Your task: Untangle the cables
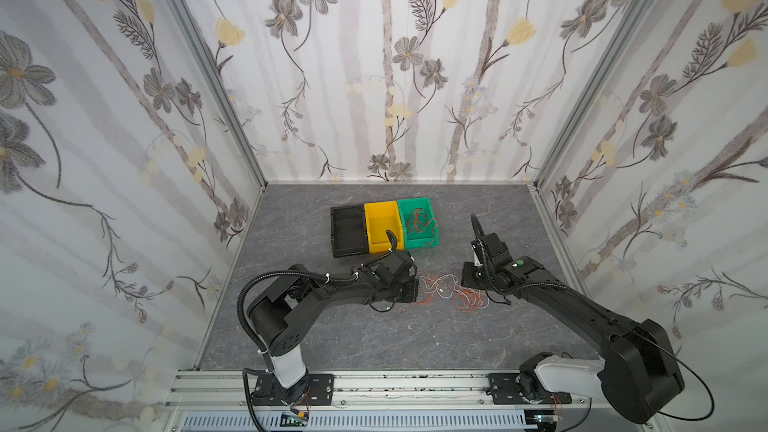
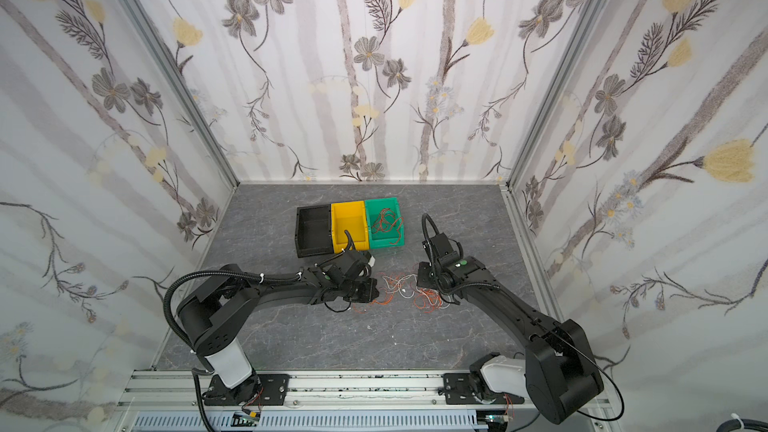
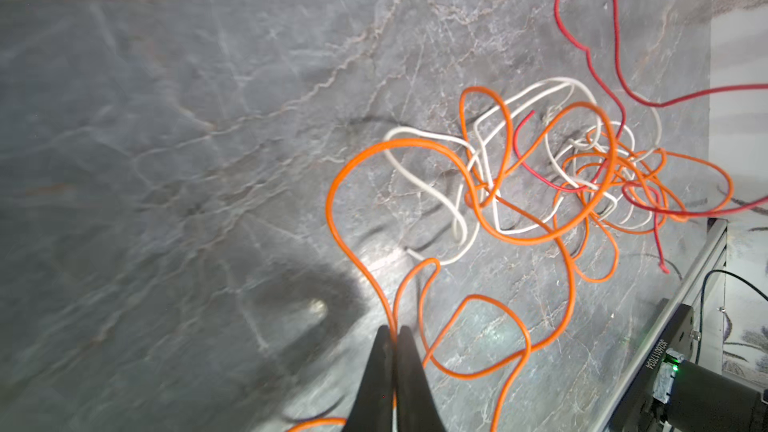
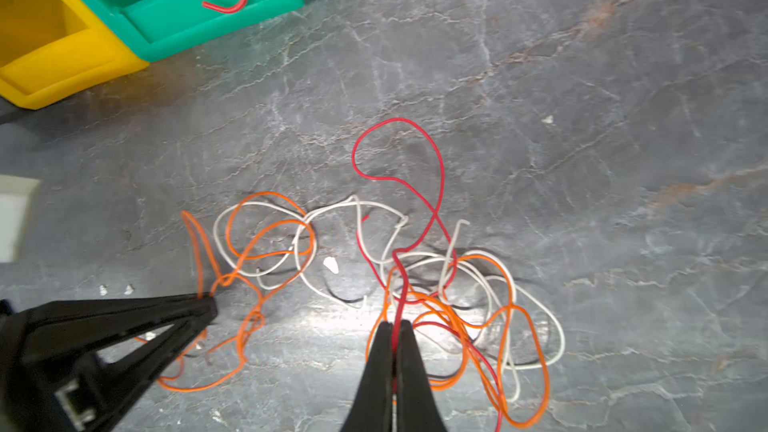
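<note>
**Finding:** The cables lie tangled on the desk between both arms. A further bundle sits in the green bin.

**Left arm:** The left end effector is pressed together on an orange cable at one edge of the tangle.

**Right arm:** The right end effector is pinched on a red cable at the opposite edge. An orange strand may also be caught, but this cannot be confirmed.

**Assessment:** 2 opposed grips are judged to be set for drawing the tangle apart.
</note>
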You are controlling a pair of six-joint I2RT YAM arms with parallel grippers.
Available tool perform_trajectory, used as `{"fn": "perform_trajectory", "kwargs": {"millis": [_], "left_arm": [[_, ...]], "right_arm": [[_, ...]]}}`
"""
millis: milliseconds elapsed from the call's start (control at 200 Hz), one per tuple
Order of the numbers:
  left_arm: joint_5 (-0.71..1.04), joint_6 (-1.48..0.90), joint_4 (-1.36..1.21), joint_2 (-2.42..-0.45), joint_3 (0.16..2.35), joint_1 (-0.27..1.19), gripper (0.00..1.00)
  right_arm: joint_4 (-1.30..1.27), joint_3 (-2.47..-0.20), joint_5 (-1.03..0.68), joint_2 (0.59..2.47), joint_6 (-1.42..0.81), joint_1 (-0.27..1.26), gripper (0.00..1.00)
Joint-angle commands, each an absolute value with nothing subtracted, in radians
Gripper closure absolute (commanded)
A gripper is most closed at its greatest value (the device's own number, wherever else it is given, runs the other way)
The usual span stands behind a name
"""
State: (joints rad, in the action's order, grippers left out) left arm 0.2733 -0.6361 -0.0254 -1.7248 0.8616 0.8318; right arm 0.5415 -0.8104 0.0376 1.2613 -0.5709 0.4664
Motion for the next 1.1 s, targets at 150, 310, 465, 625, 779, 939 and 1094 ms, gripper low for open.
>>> {"fn": "perform_trajectory", "kwargs": {"millis": [150,310,465,625,779,939,1094], "left_arm": [[0.280,-0.649,-0.003,-1.625,0.791,0.791,0.97],[0.318,-0.631,0.024,-1.596,0.773,0.772,0.85],[0.314,-0.629,0.053,-1.533,0.778,0.766,0.71],[0.308,-0.626,0.106,-1.456,0.771,0.762,0.60],[0.275,-0.630,0.148,-1.423,0.723,0.762,0.47],[0.215,-0.641,0.146,-1.444,0.691,0.761,0.40],[0.194,-0.634,0.131,-1.509,0.703,0.746,0.40]], "right_arm": [[0.652,-0.783,0.151,1.246,-0.575,0.423,1.00],[0.635,-0.778,0.082,1.263,-0.560,0.427,0.93],[0.636,-0.809,0.070,1.250,-0.554,0.466,0.61],[0.664,-0.861,0.086,1.236,-0.550,0.520,0.50],[0.605,-0.879,0.009,1.251,-0.580,0.566,0.45],[0.454,-0.847,-0.122,1.319,-0.621,0.581,0.41],[0.357,-0.841,-0.166,1.422,-0.646,0.598,0.42]]}}
